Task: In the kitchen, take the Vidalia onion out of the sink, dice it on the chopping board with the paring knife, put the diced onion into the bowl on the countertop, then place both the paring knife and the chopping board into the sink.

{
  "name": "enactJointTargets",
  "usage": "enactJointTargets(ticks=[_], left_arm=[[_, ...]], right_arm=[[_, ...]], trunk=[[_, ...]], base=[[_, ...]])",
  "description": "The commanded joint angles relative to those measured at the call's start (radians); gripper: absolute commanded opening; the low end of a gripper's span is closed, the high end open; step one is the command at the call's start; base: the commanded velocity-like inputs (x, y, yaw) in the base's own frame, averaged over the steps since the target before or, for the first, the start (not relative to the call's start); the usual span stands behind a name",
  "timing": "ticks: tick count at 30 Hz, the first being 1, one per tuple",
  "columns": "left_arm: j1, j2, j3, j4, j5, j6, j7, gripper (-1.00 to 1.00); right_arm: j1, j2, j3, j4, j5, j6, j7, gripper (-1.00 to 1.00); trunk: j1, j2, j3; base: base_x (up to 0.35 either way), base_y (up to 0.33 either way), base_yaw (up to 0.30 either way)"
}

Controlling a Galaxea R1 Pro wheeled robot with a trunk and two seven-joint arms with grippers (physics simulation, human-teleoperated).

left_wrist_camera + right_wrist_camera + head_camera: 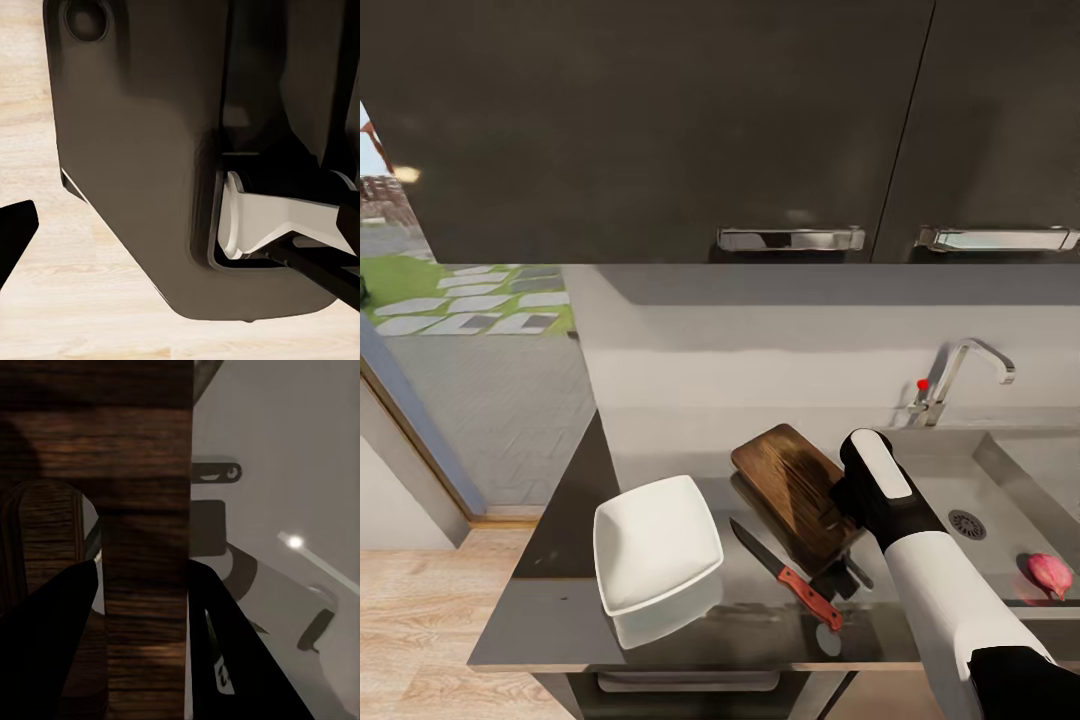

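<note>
The dark wood chopping board (785,480) is tilted, its far end raised over the grey countertop (560,610), and my right gripper (832,515) is shut on its near right edge. In the right wrist view the two black fingers (52,645) sit on either side of the board (142,450). The paring knife (790,578), with a red handle, lies flat on the countertop in front of the board. Left of the knife stands the white square bowl (655,545). The pinkish onion (1050,575) rests in the steel sink (1000,470), right of the drain. A dark part at the left wrist view's edge may be a left finger (15,236).
A chrome tap (965,375) with a small red knob (923,384) rises behind the sink. Black upper cabinets (660,120) with chrome handles hang overhead. The countertop ends at the left by an open doorway (470,320). The left wrist view shows my dark body (150,150) over the wooden floor (45,315).
</note>
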Motion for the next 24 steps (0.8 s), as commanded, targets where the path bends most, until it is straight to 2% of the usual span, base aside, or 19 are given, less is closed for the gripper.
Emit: enactJointTargets(ticks=[1,5,7,8,10,14,22,24], left_arm=[[0.000,0.000,0.002,-0.001,0.001,-0.002,-0.001,1.00],[0.000,0.000,0.002,-0.001,0.001,-0.002,-0.001,1.00],[0.000,-0.001,0.002,-0.001,0.001,-0.002,-0.001,1.00],[0.000,-0.001,0.002,-0.001,0.001,-0.002,-0.001,1.00],[0.000,-0.002,0.002,-0.001,0.001,-0.002,0.000,1.00],[0.000,-0.002,0.003,-0.001,0.001,-0.002,0.000,1.00],[0.000,-0.003,0.003,-0.001,0.001,-0.002,-0.001,1.00],[0.000,-0.003,0.003,-0.001,0.001,-0.002,-0.001,1.00]], right_arm=[[-0.001,0.000,0.002,-0.001,-0.006,0.011,-0.006,-1.00],[-0.001,-0.001,0.003,-0.031,-0.005,0.030,-0.003,-1.00],[-0.001,-0.005,-0.001,-0.039,-0.005,0.086,-0.004,-1.00],[-0.001,-0.009,-0.022,-0.046,-0.005,0.142,-0.006,-1.00],[-0.001,-0.010,-0.035,-0.060,-0.005,0.166,-0.007,-1.00],[-0.001,-0.016,-0.047,-0.103,-0.005,0.189,-0.012,-1.00],[-0.001,-0.022,-0.049,-0.124,-0.005,0.200,-0.012,-1.00],[-0.001,-0.022,-0.049,-0.129,-0.005,0.224,-0.012,-1.00]], trunk=[[0.001,-0.002,-0.002],[0.001,-0.002,-0.002],[0.001,-0.002,-0.002],[0.001,-0.002,-0.002],[0.001,-0.002,-0.002],[0.001,-0.002,-0.002],[0.001,-0.002,-0.002],[0.001,-0.002,-0.002]], base=[[0.000,0.000,0.000],[0.000,0.000,0.000],[0.000,0.000,0.000],[0.000,0.000,0.000],[0.000,0.000,0.000],[0.000,0.000,0.000],[0.000,0.000,0.000],[0.000,0.000,0.000]])
